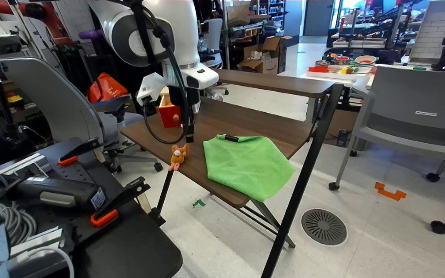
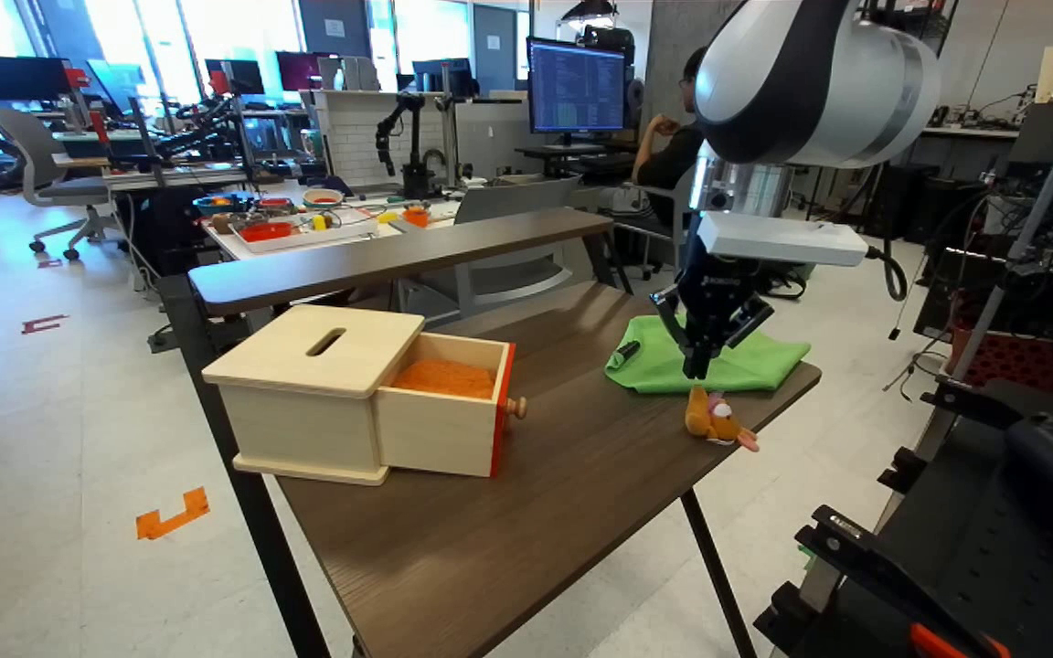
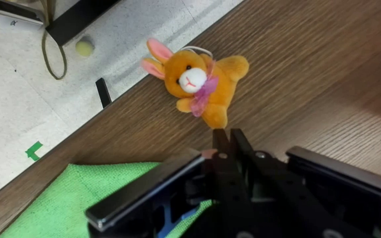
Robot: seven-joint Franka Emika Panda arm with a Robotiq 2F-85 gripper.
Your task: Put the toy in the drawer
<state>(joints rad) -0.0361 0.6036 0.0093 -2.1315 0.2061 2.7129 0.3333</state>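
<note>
The toy is a small orange-brown plush rabbit with pink ears, a white muzzle and a purple bow. It lies near the table's edge in both exterior views [image 1: 177, 156] [image 2: 712, 419] and the wrist view [image 3: 195, 79], ears over the edge. The drawer [image 2: 440, 439] is pulled out of a pale wooden box [image 2: 303, 411]; it has a red front, a round knob and an orange bottom. Its red front [image 1: 167, 116] also shows partly behind my arm. My gripper [image 1: 189, 138] [image 2: 696, 369] [image 3: 229, 131] is empty, fingers almost together, tips close above the toy's foot.
A green cloth [image 1: 247, 166] [image 2: 737, 364] [image 3: 51, 205] lies beside the toy, with a black marker [image 1: 231, 138] [image 2: 625, 353] on it. A raised shelf [image 1: 272, 83] [image 2: 398, 256] runs along one table side. A black cart [image 1: 129, 247] with clamps stands near the toy's edge.
</note>
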